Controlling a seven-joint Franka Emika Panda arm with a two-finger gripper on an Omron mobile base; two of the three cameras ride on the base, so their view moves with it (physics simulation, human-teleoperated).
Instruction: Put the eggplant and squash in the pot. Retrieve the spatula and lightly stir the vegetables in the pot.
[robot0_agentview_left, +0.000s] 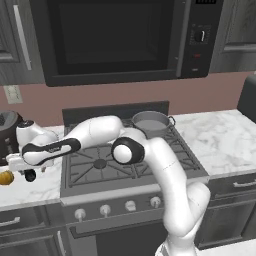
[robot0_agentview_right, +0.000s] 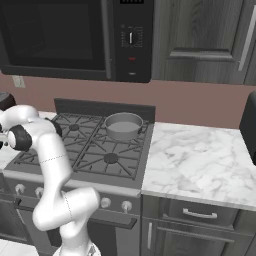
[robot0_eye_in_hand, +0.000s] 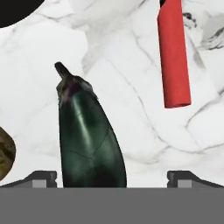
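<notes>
Your jaws (robot0_eye_in_hand: 112, 177) stand wide open with nothing gripped; in the hand view the two finger tips (robot0_eye_in_hand: 41, 178) sit at the bottom left and bottom right, with the eggplant (robot0_eye_in_hand: 87, 140) lying between them on the white marble bench (robot0_eye_in_hand: 131, 87), its stem pointing toward the upper left of the frame. The spatula's red handle (robot0_eye_in_hand: 173, 57) lies in the upper right, apart from the eggplant. At the left edge you see a sliver of the squash (robot0_eye_in_hand: 5, 153). In the left base view the squash (robot0_agentview_left: 6, 177) sits at the far left, just beside the hand. The pot (robot0_agentview_left: 151, 122) rests on the stove's (robot0_agentview_left: 130, 160) back right burner, above centre frame.
</notes>
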